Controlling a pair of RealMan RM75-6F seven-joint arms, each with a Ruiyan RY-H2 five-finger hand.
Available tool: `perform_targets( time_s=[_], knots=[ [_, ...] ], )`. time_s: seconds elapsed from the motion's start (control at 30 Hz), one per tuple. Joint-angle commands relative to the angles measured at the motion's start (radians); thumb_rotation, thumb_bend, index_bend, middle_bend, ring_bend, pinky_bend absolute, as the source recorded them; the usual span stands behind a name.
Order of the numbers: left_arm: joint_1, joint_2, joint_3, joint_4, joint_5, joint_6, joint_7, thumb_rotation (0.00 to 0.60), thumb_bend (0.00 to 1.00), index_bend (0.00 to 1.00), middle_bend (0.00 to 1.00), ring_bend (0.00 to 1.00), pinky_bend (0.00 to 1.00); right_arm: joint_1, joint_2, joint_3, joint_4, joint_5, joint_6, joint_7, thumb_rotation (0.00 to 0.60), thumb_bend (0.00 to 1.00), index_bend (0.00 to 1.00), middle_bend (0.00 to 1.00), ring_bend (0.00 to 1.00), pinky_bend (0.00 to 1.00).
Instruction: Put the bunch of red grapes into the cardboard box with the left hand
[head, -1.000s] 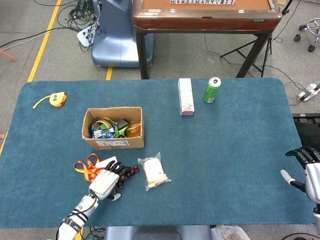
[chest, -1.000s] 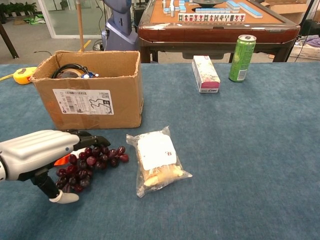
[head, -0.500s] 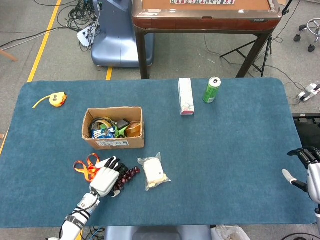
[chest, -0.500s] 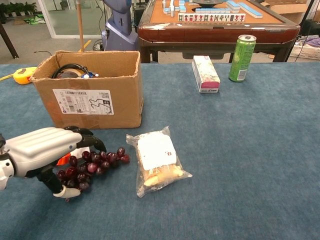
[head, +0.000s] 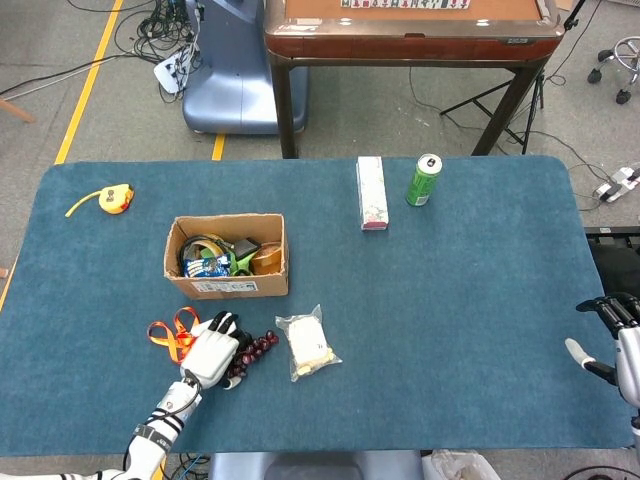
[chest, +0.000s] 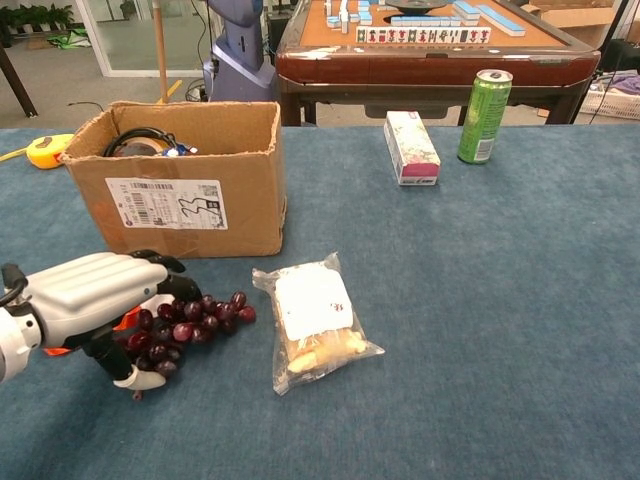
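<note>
Chest view, left to right: left hand (chest: 95, 300) laid over the near end of the bunch of red grapes (chest: 185, 325), fingers curled over the top and thumb tucked below, apparently closing on the fruit; firm hold or mere resting cannot be told. Bunch low on the blue table (chest: 480, 300), whether touching it or just clear uncertain, just in front of the cardboard box (chest: 180, 190) and beside the clear snack bag (chest: 312, 322).

Risks, as judged: only one end of the bunch covered, so free berries at the right may swing, tear off or drag the snack bag on lifting; squeezing too hard likely to crush fruit; box already holding a cable coil (chest: 145, 140) and other items, so the bunch may catch on the near wall or perch on the contents rather than drop in; orange strap (head: 170, 335) beneath the hand liable to be pinched up with the grapes.

Hidden or unclear: stem and the covered part of the bunch; fingertips under the fruit; most of the box interior from the chest view. Further right, pink carton (chest: 411, 147) and green can (chest: 484, 116), well apart from the work. Right hand (head: 615, 335) at the frame edge in the head view only, partly cut off, fingers apart, holding nothing.
</note>
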Motion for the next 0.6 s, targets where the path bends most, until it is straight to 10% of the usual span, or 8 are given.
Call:
perform_targets(
  time_s=[0.03,0.6],
  knots=[
    [0.002,-0.006,0.001,0.006,0.004,0.007,-0.011,0.6,0.15,0.39,0.43,0.11,0.02,0.0,0.0,0.0,0.0,0.0,-0.001,-0.001,0.6,0.15,0.43,0.43,0.29,0.41],
    [0.008,0.02,0.018,-0.042,0.005,0.055,0.014,0.6,0.45,0.54,0.58,0.18,0.02,-0.001,-0.002,0.0,0.005,-0.018,0.01,0.007,0.6,0.15,0.43,0.43,0.29,0.41]
  ],
)
